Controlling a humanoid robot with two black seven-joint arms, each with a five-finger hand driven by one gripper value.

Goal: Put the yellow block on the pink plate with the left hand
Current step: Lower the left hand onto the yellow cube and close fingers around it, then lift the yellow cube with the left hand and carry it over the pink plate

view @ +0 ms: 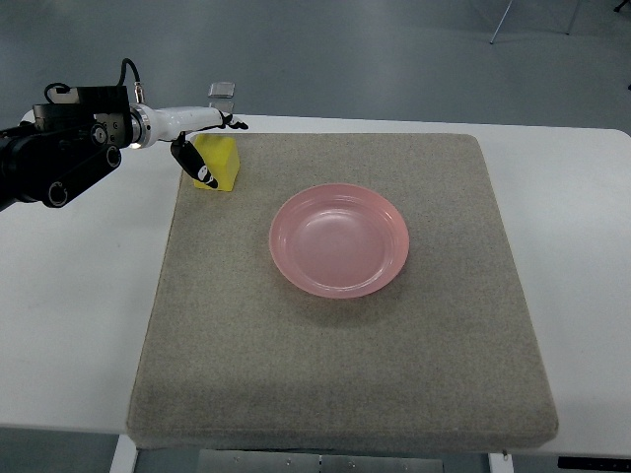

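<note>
A yellow block (223, 168) rests on the grey mat (335, 355) near its far left corner. My left hand (221, 151) reaches in from the left edge and hangs over the block. Its white fingers (202, 118) stretch out straight past the block's far edge, and the black-tipped thumb (195, 166) hangs down against the block's left face. The hand looks open, spread around the block rather than clamped on it. The pink plate (296, 271) lies empty in the middle of the mat, to the right of and nearer than the block.
The mat lies on a white table (79, 315). A small clear object (222, 92) stands just behind the hand at the table's far edge. The arm's black housing (54, 158) takes up the upper left.
</note>
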